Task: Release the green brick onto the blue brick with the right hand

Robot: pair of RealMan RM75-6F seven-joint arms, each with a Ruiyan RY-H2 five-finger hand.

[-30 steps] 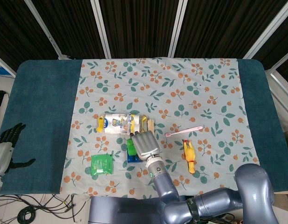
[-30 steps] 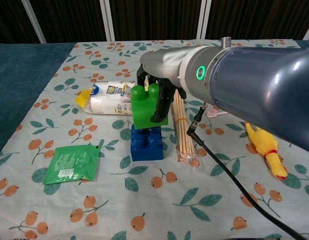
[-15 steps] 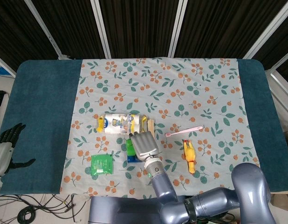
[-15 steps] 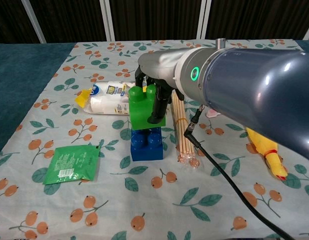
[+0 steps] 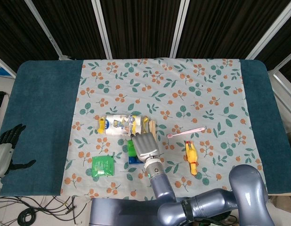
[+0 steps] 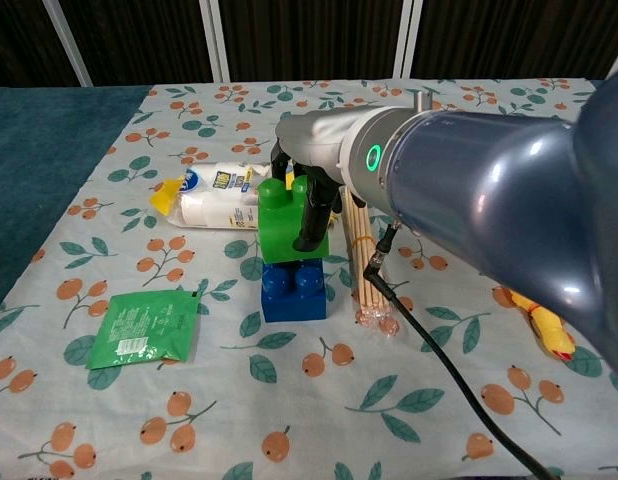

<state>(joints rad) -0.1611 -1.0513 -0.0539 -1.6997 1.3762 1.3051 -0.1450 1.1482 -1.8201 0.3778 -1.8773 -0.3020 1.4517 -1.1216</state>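
Observation:
A green brick (image 6: 286,222) is held upright just above the blue brick (image 6: 294,293) near the table's front, a little left of centre. My right hand (image 6: 307,175) reaches over it from the right and grips it, fingers curled down its front and back. From the head view the right hand (image 5: 145,145) covers most of both bricks; only a green edge (image 5: 130,148) and a blue corner (image 5: 132,160) show. My left hand (image 5: 7,141) rests off the cloth at the far left, fingers apart, holding nothing.
A bundle of wooden sticks (image 6: 364,262) lies just right of the bricks. A white bottle (image 6: 218,198) lies behind them, a green sachet (image 6: 144,326) at front left. A rubber chicken (image 5: 191,158) and a pink toothbrush (image 5: 185,133) lie to the right.
The green brick has come down and straightened from a tilt, and is now held just above the blue brick. My right hand moved slightly left with it and still grips it.

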